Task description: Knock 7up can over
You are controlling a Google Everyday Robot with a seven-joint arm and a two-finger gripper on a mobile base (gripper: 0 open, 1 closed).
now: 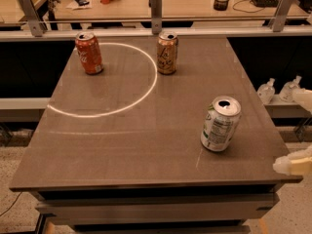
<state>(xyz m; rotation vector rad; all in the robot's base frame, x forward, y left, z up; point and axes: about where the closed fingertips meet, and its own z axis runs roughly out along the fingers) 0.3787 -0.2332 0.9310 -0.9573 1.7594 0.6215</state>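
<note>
The 7up can [221, 124] is standing upright on the right-hand front part of the table [122, 150]. It's near the right edge and a bit back from the front edge. There's a wide stretch of bare tabletop to its left and behind it, and much less room on its right before the table drops off. The tab opening is showing, but it's just a dark hole, so no idea if there's anything in it.

The gripper [294, 163] is just off the table's front right corner, low and clear of the can, not touching anything. Only a pale stub of it pokes in from the frame edge, but it's open. There's another pale bit higher up on that edge, maybe part of the same arm.

Further out, the brown can [167, 52] is upright at the back middle and the orange can [89, 53] is upright at the back left. A white ring [146, 89] curves across the top between them. Two small bottles [266, 91] sit on a lower ledge past the right side.
</note>
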